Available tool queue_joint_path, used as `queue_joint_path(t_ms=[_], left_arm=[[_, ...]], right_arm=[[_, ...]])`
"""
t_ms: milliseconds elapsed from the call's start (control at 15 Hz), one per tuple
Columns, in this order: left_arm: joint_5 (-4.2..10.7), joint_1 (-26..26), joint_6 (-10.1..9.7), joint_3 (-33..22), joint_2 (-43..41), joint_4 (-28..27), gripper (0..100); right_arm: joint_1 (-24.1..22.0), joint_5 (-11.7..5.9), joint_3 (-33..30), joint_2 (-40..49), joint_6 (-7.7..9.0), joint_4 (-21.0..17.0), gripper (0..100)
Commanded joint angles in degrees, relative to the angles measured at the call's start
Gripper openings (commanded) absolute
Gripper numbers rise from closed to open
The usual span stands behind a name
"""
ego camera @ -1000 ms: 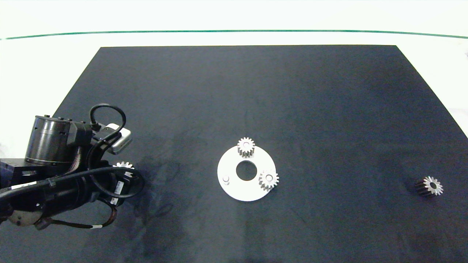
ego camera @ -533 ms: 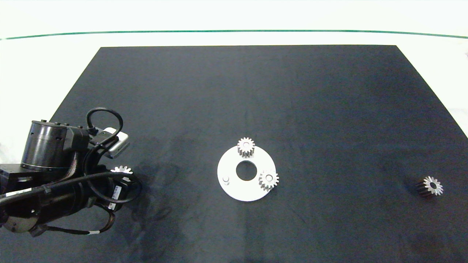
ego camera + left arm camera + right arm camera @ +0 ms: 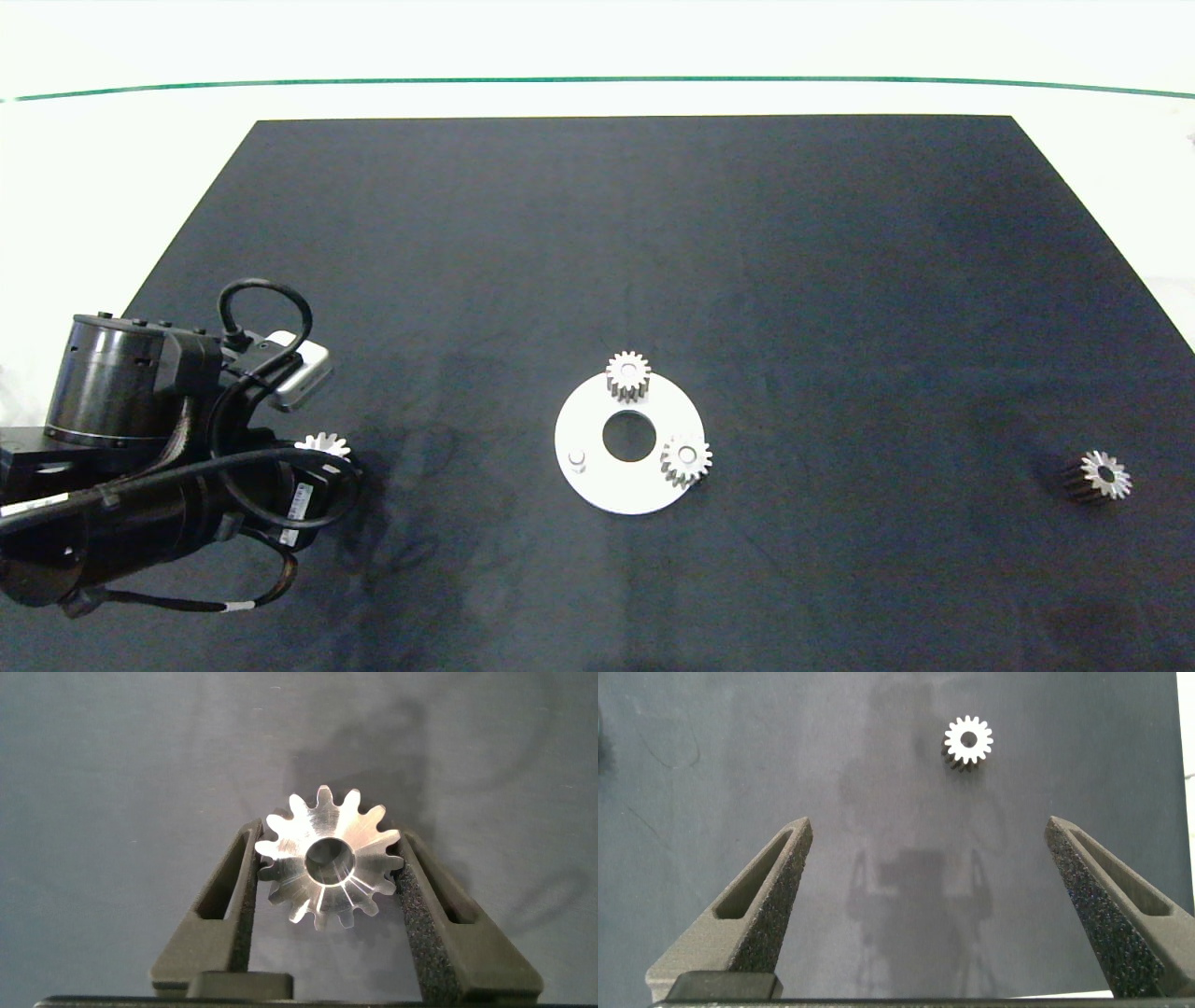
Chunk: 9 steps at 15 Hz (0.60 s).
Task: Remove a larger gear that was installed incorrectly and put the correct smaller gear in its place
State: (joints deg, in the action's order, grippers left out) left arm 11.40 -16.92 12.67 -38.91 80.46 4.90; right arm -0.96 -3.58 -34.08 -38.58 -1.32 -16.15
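Note:
The larger gear [image 3: 329,863], silver with long pointed teeth, sits between the foam pads of my left gripper [image 3: 329,835], which is letting go of it. In the head view the same gear [image 3: 322,445] shows at the tip of the left arm, over the mat's front left. The smaller gear [image 3: 1102,475] lies alone at the far right of the mat. My right gripper [image 3: 929,826] hangs open above the mat, with this small gear [image 3: 968,740] beyond its fingers. The right arm is out of the head view.
A white round plate [image 3: 597,485] with a centre hole lies mid-mat. Two small gears [image 3: 628,373] [image 3: 686,457] sit on its pegs; a third peg [image 3: 576,457] stands bare. The black mat [image 3: 653,233] has white table around it.
The left arm, now letting go of the larger gear, has drifted a little toward the mat's front edge. Plate and other gears have not moved.

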Motion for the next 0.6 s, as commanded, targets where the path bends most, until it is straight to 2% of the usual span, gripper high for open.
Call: queue_joint_path(t_ms=[67,200,467,600], left_arm=[[-0.32,0.2,-0.27,0.6,0.1,0.0,100],[-0.59,0.3,-1.86,0.8,0.1,0.1,100],[-1.03,0.7,-2.29,-0.1,-3.6,0.2,100],[-0.94,0.6,-3.88,-0.6,-5.9,0.1,100]], right_arm=[[0.0,-0.02,0.1,0.0,0.0,-0.1,100],[0.0,-0.02,0.2,0.0,0.0,-0.1,100],[-2.5,-0.02,0.4,-0.8,0.09,-0.1,100],[-2.6,-0.02,0.4,-1.3,0.17,-0.1,100]])
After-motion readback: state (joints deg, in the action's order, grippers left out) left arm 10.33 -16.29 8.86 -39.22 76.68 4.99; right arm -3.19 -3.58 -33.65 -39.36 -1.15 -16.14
